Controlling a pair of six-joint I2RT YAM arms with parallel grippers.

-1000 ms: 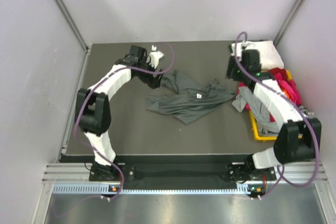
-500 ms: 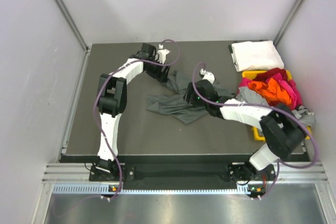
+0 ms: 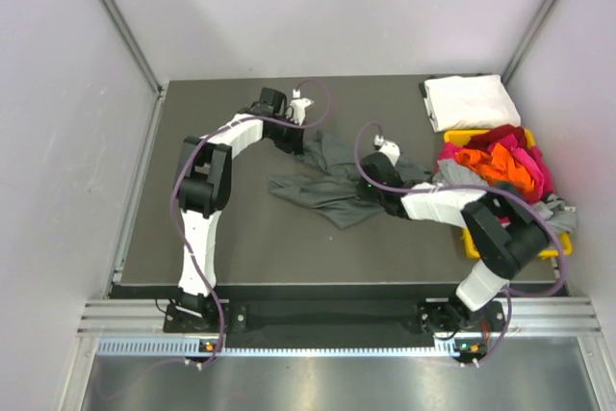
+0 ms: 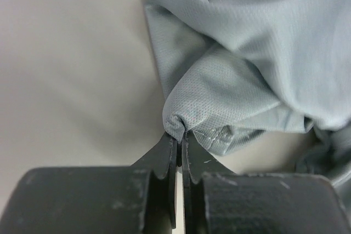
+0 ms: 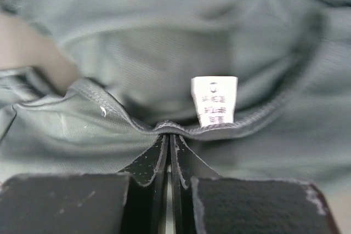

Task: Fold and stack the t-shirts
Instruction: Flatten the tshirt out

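A dark grey t-shirt (image 3: 332, 185) lies crumpled in the middle of the table. My left gripper (image 3: 300, 141) is at its far left edge. In the left wrist view that gripper (image 4: 179, 138) is shut on a small bunched fold of the grey cloth (image 4: 247, 80). My right gripper (image 3: 369, 188) rests on the shirt's right part. In the right wrist view it (image 5: 169, 135) is shut on the collar hem, just left of a white label (image 5: 214, 101). A folded white t-shirt (image 3: 467, 100) lies at the back right.
A yellow bin (image 3: 472, 243) stands at the right edge, heaped with orange (image 3: 486, 166), pink and red (image 3: 534, 166) shirts, and a light grey one (image 3: 452, 180) hangs over its side. White walls with metal posts close in the table.
The right arm swung from the bin over to the grey shirt and shut on its collar. The left gripper shut on the shirt's far left edge.
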